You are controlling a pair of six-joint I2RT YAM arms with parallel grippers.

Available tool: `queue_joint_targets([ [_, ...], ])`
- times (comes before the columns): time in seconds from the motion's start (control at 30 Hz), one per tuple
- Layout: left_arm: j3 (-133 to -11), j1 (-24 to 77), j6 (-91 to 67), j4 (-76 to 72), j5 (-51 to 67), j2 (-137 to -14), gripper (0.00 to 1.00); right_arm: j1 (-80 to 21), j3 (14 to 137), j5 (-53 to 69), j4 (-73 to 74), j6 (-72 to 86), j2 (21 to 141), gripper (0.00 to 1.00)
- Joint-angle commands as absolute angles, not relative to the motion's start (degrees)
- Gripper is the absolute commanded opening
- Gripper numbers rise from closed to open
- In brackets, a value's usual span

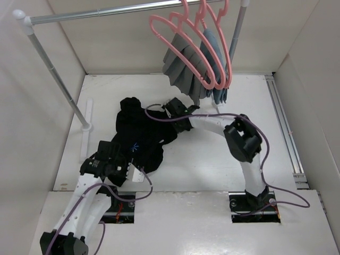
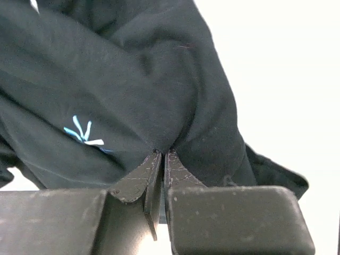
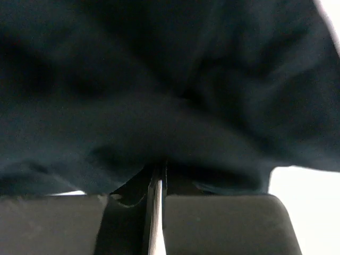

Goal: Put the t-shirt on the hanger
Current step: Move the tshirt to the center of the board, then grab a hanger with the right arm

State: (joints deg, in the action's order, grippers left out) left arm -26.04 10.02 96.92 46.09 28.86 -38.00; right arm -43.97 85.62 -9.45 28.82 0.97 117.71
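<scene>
The black t-shirt [image 1: 139,133] lies crumpled on the white table, left of centre. It has a small light blue mark [image 2: 82,133]. My left gripper [image 1: 131,157] is at the shirt's near edge. In the left wrist view its jaws [image 2: 161,155] are pressed together on a fold of the black fabric. My right gripper [image 1: 169,112] is at the shirt's far right edge, shut on black fabric [image 3: 159,166] that fills its wrist view. Three pink hangers [image 1: 159,27] hang on the rail at the back. I cannot tell which one is bare.
A metal rail [image 1: 106,11] runs across the back on a slanted post [image 1: 58,79] with a white foot [image 1: 86,127]. A dark grey garment [image 1: 183,66] and a blue-grey garment [image 1: 212,53] hang from pink hangers. White walls close in the table on both sides.
</scene>
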Motion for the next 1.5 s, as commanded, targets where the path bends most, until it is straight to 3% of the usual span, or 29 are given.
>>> queue_joint_targets([
  [0.0, -29.4, 10.2, 103.8, 54.3, 44.6, -36.4, 0.00, -44.4, 105.1, -18.5, 35.0, -5.4, 124.2, 0.00],
  [0.17, -32.3, 10.2, 102.7, 54.8, 53.6, -36.4, 0.00, -45.7, 118.7, -21.6, 36.1, -12.2, 127.6, 0.00],
  [0.2, -32.8, 10.2, 102.7, 56.1, 55.4, -36.4, 0.01, -46.3, 119.5, -19.7, 35.5, -13.1, 127.6, 0.05],
  [0.23, -32.8, 10.2, 102.7, 56.7, 56.2, -36.4, 0.13, -46.8, 119.5, -19.0, 34.3, -14.1, 127.6, 0.13],
  [0.27, -32.8, 10.2, 102.7, 56.7, 56.8, -35.7, 0.30, -46.8, 119.5, -19.0, 34.3, -16.0, 127.6, 0.40],
  [0.3, -32.8, 10.2, 102.7, 57.5, 57.3, -35.1, 0.59, -47.7, 119.5, -18.3, 34.3, -17.0, 126.8, 0.55],
  [0.37, -31.6, 10.2, 101.2, 57.5, 57.3, -32.6, 0.73, -49.4, 117.3, -18.8, 33.8, -18.5, 125.1, 0.73],
  [0.4, -31.6, 10.2, 99.2, 56.7, 56.6, -31.7, 0.81, -50.0, 116.0, -19.4, 33.8, -19.0, 124.1, 0.76],
  [0.43, -30.9, 10.2, 98.1, 55.3, 55.7, -29.8, 0.94, -50.5, 114.7, -19.9, 33.2, -19.5, 123.1, 0.78],
  [0.47, -30.4, 10.2, 96.2, 54.0, 55.7, -28.9, 1.00, -51.6, 113.6, -20.0, 33.2, -19.5, 122.0, 0.78],
  [0.53, -30.4, 10.2, 88.8, 46.0, 55.7, -27.2, 1.00, -52.8, 109.9, -20.5, 33.2, -18.9, 117.8, 0.80],
  [0.67, -29.7, 10.2, 51.7, 24.4, 51.2, -22.7, 1.00, -57.5, 103.6, -17.3, 33.2, -18.7, 108.4, 0.81],
  [0.73, -28.1, 10.2, 41.0, 15.9, 47.4, -21.0, 1.00, -59.9, 101.6, -14.6, 33.7, -18.7, 102.7, 0.86],
  [0.83, -27.4, 10.2, 31.1, 7.0, 41.4, -17.8, 1.00, -59.9, 100.5, -6.1, 34.8, -17.4, 94.8, 0.86],
  [0.93, -28.0, 10.2, 26.6, 4.4, 38.6, -14.9, 1.00, -59.9, 102.5, -1.2, 37.4, -17.4, 90.5, 0.86],
  [1.03, -28.0, 10.2, 25.1, 3.8, 38.7, -13.5, 1.00, -59.4, 115.2, 4.2, 42.3, -18.5, 87.3, 0.85],
  [1.13, -26.7, 10.2, 24.4, 4.4, 39.3, -13.5, 1.00, -58.2, 119.6, 5.7, 42.3, -18.5, 86.7, 0.85],
  [1.3, -26.7, 10.2, 25.0, 6.1, 41.1, -14.6, 1.00, -48.1, 136.5, 3.8, 43.5, -15.3, 90.9, 0.71],
  [1.47, -26.2, 10.2, 26.2, 7.1, 41.9, -14.6, 1.00, -39.4, 138.1, 7.0, 40.0, -11.9, 93.1, 0.69],
])
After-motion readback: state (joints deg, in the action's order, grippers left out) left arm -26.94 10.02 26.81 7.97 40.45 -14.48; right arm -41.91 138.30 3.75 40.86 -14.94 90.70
